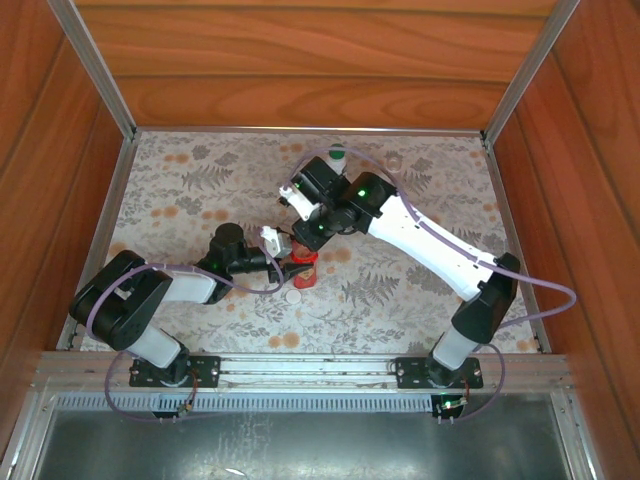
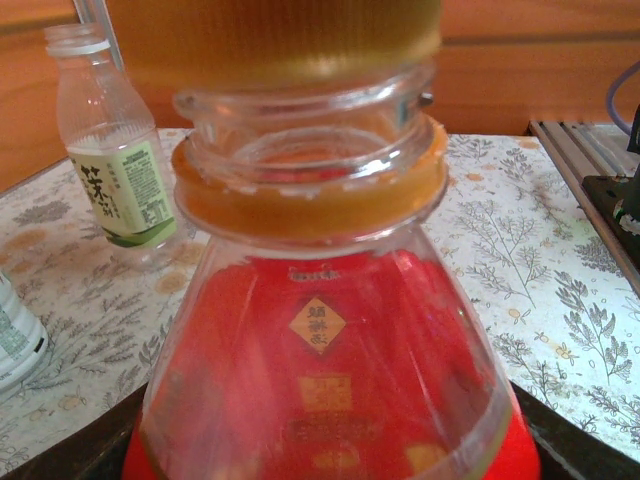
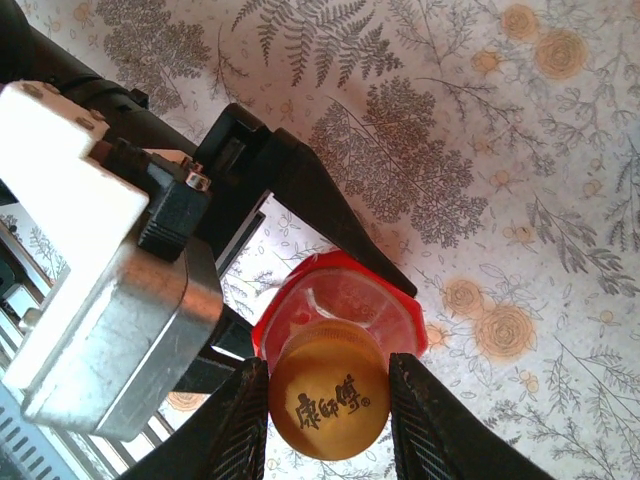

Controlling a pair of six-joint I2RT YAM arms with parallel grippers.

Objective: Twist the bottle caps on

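The red bottle (image 2: 320, 340) with yellow-marked label stands on the patterned cloth, and my left gripper (image 1: 287, 266) is shut on its body; its black finger (image 3: 330, 215) runs beside the red bottle (image 3: 340, 300). My right gripper (image 3: 328, 412) is shut on the orange cap (image 3: 328, 405), directly over the bottle's mouth. The cap (image 2: 280, 35) sits at the top of the neck, whose threads (image 2: 300, 115) show bare beneath it. A white cap (image 1: 292, 296) lies on the cloth just near of the red bottle (image 1: 303, 272). A clear bottle with white-green label (image 2: 108, 160) stands uncapped behind.
A bottle with a dark green top (image 1: 335, 155) stands at the far edge, a small clear one (image 1: 396, 160) to its right. A white-labelled container (image 2: 12, 340) is close on the left. The metal rail (image 2: 585, 180) and wooden walls (image 1: 300, 60) bound the cloth.
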